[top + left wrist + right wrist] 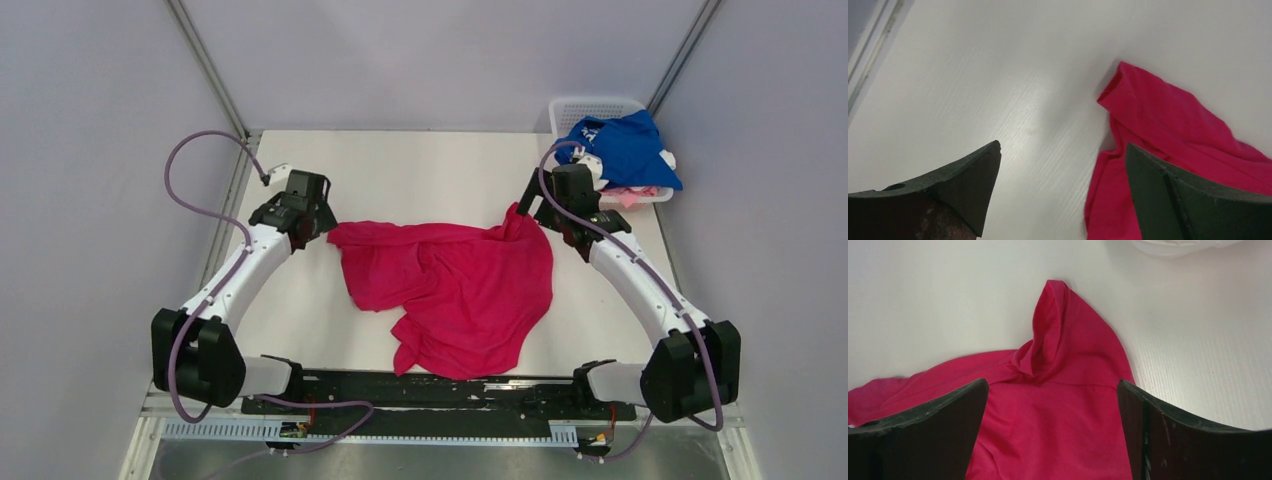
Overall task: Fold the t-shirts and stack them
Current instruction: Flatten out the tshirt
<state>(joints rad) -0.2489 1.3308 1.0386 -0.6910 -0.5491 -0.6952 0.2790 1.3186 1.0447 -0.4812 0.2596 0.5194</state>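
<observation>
We see the magenta-red t-shirt (450, 290) lying crumpled and unfolded on the white bench (420, 170). It sits about midway between the left and right edges, and its lower hem reaches towards the near edge where the arms are bolted. The cloth is bunched in wrinkles, with one flap hanging down near the middle of the near edge.

The left arm (240, 275) reaches in from the left edge. Its jaws stand wide apart and grasp nothing. In the left wrist view, bare bench shows between the two fingers (968, 180), and a narrow end of the magenta-red cloth lies just beside the inner one. We cannot tell whether that finger touches the cloth.

The right arm (640, 280) reaches in from the right edge. Its jaws are also spread wide with nothing clamped. In the right wrist view, the cloth fills the gap below the fingers (943, 415), and a sleeve rises beyond them in a soft, folded peak.

At the far right corner of the bench stands a white lattice basket (590, 105). A royal blue t-shirt (625, 150) with some white print is heaped over its rim, well apart from the magenta-red one. A bit of pale pink cloth (630, 195) shows under the blue at the basket's near side. A little white cloth also peeks out at the right, but it is too small for us to tell what it is.
</observation>
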